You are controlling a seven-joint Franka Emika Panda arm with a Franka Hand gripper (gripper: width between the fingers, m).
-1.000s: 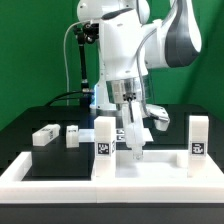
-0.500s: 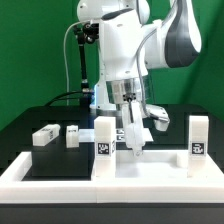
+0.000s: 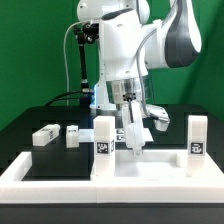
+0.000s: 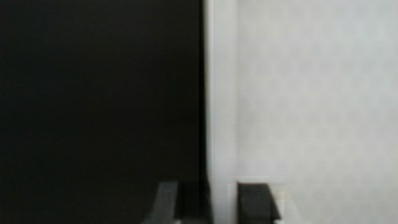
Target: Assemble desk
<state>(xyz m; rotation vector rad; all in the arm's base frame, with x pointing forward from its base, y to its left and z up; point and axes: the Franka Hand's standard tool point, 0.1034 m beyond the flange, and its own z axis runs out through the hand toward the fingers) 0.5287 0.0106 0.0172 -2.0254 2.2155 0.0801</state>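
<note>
Because the fingers (image 3: 134,150) hang low, right down at the slab (image 3: 165,167), a small slip could go wrong here. If they push down or sideways too hard, I think the slab could slide on the table (image 3: 60,158) and bump the border rim (image 3: 110,188). Two leg blocks stand up on the slab, the left leg block (image 3: 103,137) and the right leg block (image 3: 197,135). They might tip if the slab jerks, as I cannot see how firmly they sit. The arm could also knock the left leg block, which is just beside it.

In the wrist view the fingers (image 4: 169,205) stand a little apart. The line where a white face, which looks like the slab (image 4: 302,100), meets the dark table (image 4: 89,100) runs between them. I cannot tell if they are pinching anything.

The slab is wide, flat, white and smooth, like hard plastic. The leg blocks are small, white and oblong, with black-and-white square tags. One loose leg block (image 3: 45,136) and another loose block (image 3: 72,135) lie on the table, well off to the left. The table is black and dull.
</note>
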